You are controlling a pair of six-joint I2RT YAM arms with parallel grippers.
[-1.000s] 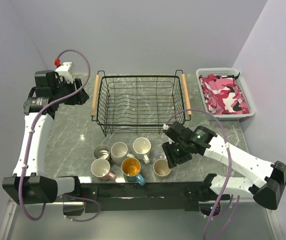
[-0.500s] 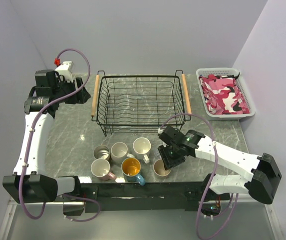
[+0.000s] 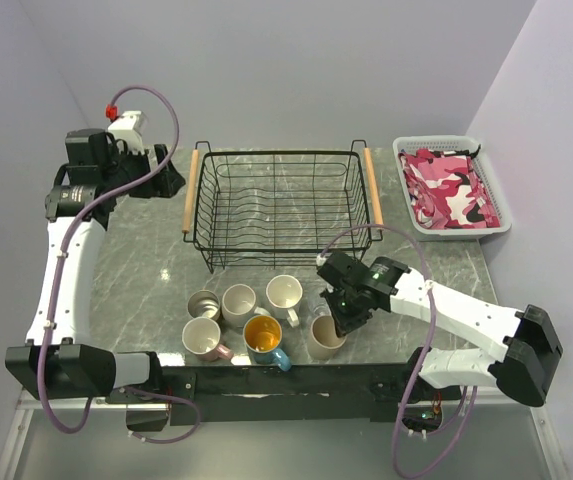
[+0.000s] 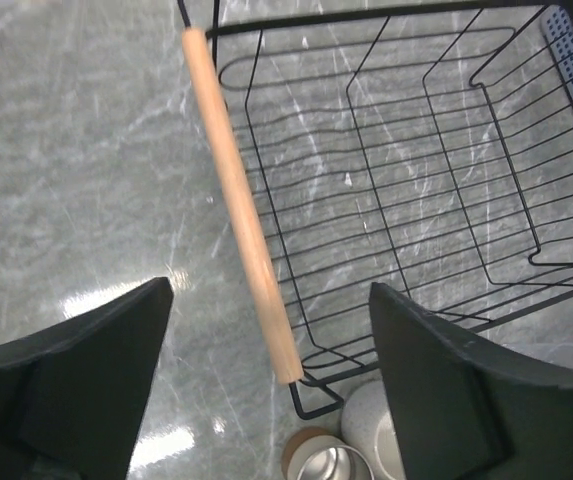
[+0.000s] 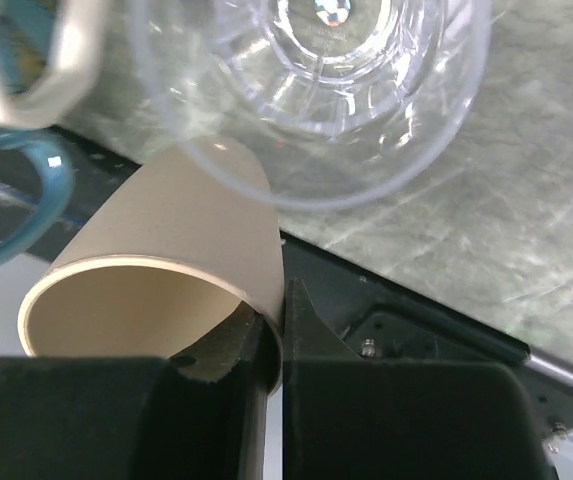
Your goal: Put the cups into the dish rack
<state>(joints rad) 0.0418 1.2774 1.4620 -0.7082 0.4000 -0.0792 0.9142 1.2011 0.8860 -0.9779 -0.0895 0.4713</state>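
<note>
tan cup [image 5: 166,250] at the tabletop's [image 3: 146,270] near edge, rim partly hidden by the right fingers [image 5: 396,420] clamping its wall. clear glass [image 5: 311,90] beside it is barely visible from above. right arm [image 3: 456,312] reaches in low. cup looks more tipped than half a second ago. left fingers [image 4: 76,370] spread wide by the dish rack [image 3: 276,153].

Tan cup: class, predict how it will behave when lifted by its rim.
The tan cup, held by one wall in the right tool, will probably hang tilted. Its thin, smooth wall suggests it is light but slippery.
</note>
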